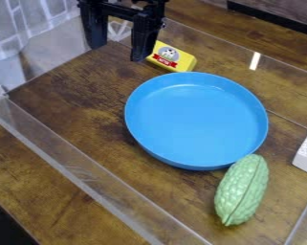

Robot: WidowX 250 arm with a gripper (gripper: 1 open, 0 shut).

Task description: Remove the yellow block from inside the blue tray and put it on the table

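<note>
The blue tray (197,120) is a large round shallow dish in the middle of the dark wood table (66,105), and nothing lies inside it. The yellow block (171,59), small and flat with a cartoon picture on top, lies on the table just beyond the tray's far left rim. My black gripper (125,48) hangs at the top left, pointing down. Its fingers stand apart, and the right finger (142,43) is close to the left of the block. Nothing is held between them.
A bumpy green gourd-shaped vegetable (243,189) lies on the table at the tray's near right. A white object (306,151) shows at the right edge. A clear plastic wall (79,172) runs along the table's near left side.
</note>
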